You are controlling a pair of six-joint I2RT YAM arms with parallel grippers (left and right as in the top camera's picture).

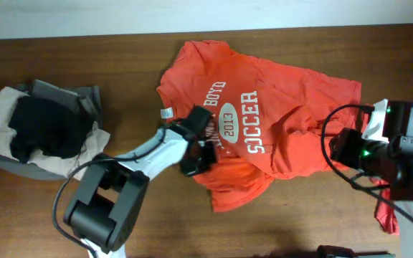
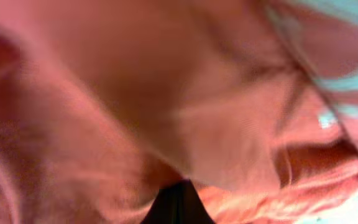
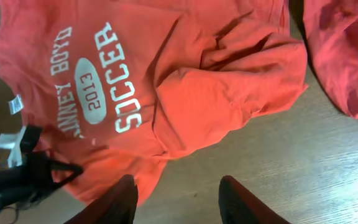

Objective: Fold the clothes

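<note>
Orange-red T-shirt (image 2: 185, 112) cloth is pressed against the left gripper (image 1: 199, 158), closed (a pinch cannot be confirmed); the right gripper (image 3: 182, 202) is held apart beside the shirt, toward the table's (image 3: 284, 168) right edge.

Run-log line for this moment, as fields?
task: fold clothes | orange-red cloth soccer T-shirt: spread, rumpled | left fingers: shut at its edge | right fingers: open, empty

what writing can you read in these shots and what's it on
"SOCCER": white letters on the orange-red T-shirt.
"2013": in the white oval on its chest.
"INNEY BOYD": arched beside the oval, start hidden.
Neck tag: too small to read.
</note>
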